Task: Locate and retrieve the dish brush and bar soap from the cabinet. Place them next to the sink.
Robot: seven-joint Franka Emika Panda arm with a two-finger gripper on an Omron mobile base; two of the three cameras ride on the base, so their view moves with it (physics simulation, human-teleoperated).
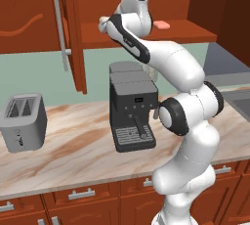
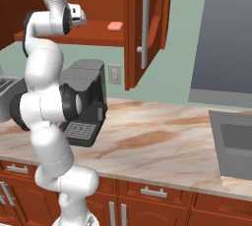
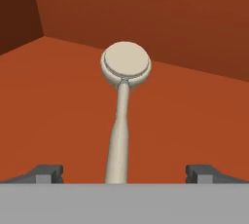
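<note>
Cabinet: the cabinet [image 1: 73, 28] stands with its door swung wide, so the opening step looks finished; its shelf [image 2: 93, 36] is exposed in both base views.
Dish brush: the dish brush [image 3: 121, 116] lies flat on the shelf, round cream head [image 3: 126, 64] toward the back wall, thin handle running toward the camera in the hand view. It has not been lifted.
End effector: the end effector [image 3: 124, 172] is reached into the cabinet at shelf level, jaws spread as wide as they go and holding nothing; the brush handle lies between the two fingertips [image 3: 46, 172], touching neither as far as I can tell.
Bar soap: the bar soap [image 1: 161, 25] rests on the same shelf, well apart from the end effector, nearer the shelf's sink end, untouched.
Sink: the sink [image 2: 236, 141] is set into the marbled surface [image 2: 147, 136] far along from the cabinet; nothing of the task lies beside it.
Other things: a coffee machine [image 1: 132, 106] and a toaster [image 1: 23, 121] sit on the surface below the cabinet.
Done, by my reading: cabinet opened, both items found, approach lined up on the brush.
Left: close on the brush handle, carry it to the sink, come back for the soap, place that too. Early stage, roughly the first grasp of two.
</note>
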